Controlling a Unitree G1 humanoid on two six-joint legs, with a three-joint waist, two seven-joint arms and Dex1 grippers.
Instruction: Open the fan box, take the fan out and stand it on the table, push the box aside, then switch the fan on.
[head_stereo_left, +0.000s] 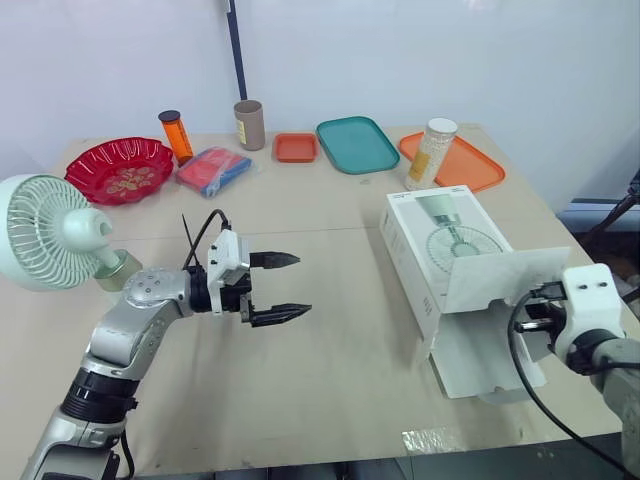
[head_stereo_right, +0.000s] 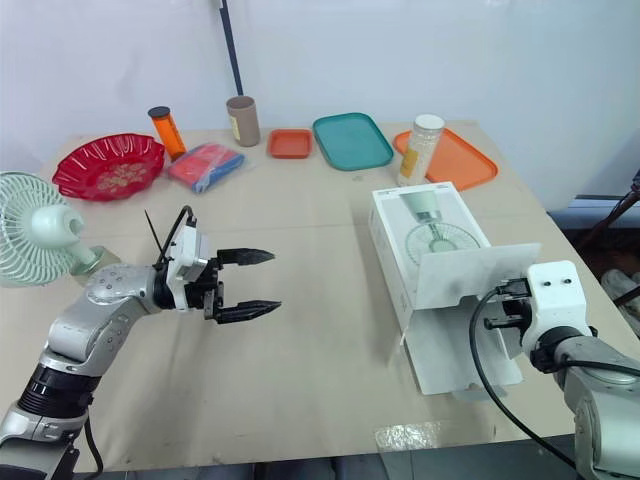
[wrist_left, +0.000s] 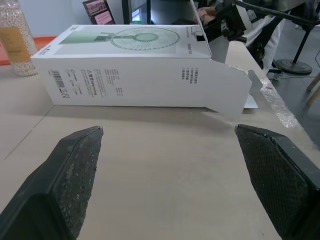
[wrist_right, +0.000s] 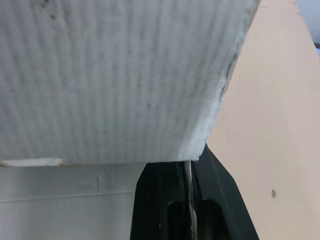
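The pale green fan (head_stereo_left: 50, 235) stands upright on the table (head_stereo_left: 330, 380) at the far left, outside its box. The white fan box (head_stereo_left: 432, 245) lies on its side at the right, and its open flap (head_stereo_left: 505, 280) sticks up at the near end. My left gripper (head_stereo_left: 278, 288) hovers open over the middle of the table, empty, its fingers pointing toward the box (wrist_left: 135, 65). My right gripper (wrist_right: 192, 155) is shut, its fingers pinching a thin cardboard side edge of the box. The flap hides most of its fingers from the head camera.
Along the far edge stand a red bowl (head_stereo_left: 120, 168), an orange bottle (head_stereo_left: 176, 135), a blue-red packet (head_stereo_left: 213, 170), a brown cup (head_stereo_left: 249, 124), a small orange tray (head_stereo_left: 296, 147), a teal tray (head_stereo_left: 357, 144), a bead jar (head_stereo_left: 432, 153) and an orange tray (head_stereo_left: 470, 168).
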